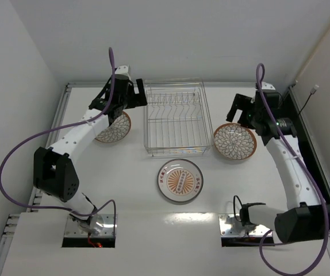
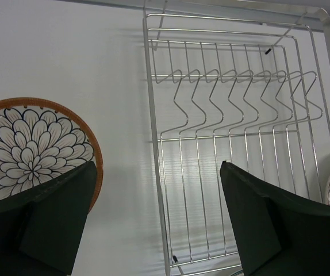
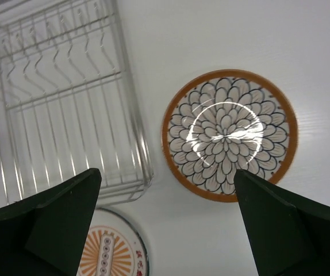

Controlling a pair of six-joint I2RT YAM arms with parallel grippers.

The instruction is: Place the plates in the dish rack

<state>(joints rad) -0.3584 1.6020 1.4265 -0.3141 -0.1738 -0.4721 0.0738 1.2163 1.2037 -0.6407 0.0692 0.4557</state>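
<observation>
Empty rack, three plates flat on the desk, nothing gripped yet.

Left fingers and right fingers both gape wide. Each hangs over a brown plate, the left plate and the right plate, just beside the rack's sides. The white plate lies just in front of the rack. The likely trouble is that the plates lie so flat a finger could skid off a rim, or nudge the rack. Only the overhead view shows all three plates. The left wrist view shows the tines clearly.
</observation>
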